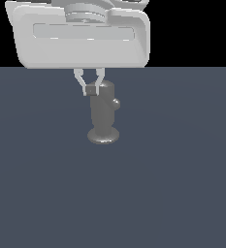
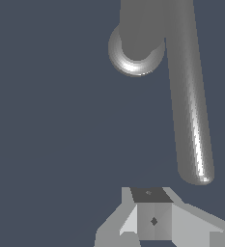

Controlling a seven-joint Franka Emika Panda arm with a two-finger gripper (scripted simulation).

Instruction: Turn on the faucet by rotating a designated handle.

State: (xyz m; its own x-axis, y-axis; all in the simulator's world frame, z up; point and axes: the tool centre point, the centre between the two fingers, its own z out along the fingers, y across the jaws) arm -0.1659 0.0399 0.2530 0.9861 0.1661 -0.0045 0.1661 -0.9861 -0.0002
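The faucet (image 1: 103, 114) is seen standing upright on the dark bench (image 1: 41, 184), near the middle of the exterior view, its flared disc foot resting flat on the surface. In that view the handle (image 1: 115, 103) is presented end-on as a small knob on the cylinder's upper part, toward the exterior view's right. In the wrist view the handle (image 2: 189, 96) is shown as a long straight rod, its rounded free end lying close to the fingertips but not touching them, while the faucet (image 2: 135, 46) is cut off by the frame edge.

The hand (image 1: 89, 90) is held beside the faucet's rounded top, on the exterior view's left. Its fingers are drawn together with no visible gap, and nothing is gripped between them.

The coming move is judged to turn on one relation: the rod's long axis runs away from the fingertips, and its free end is set just ahead of them and slightly to one side. A sideways push against that end would be needed.

Whether the fingertips touch the cylinder cannot be told from the exterior view. The arm itself is largely hidden behind the hand's white body.
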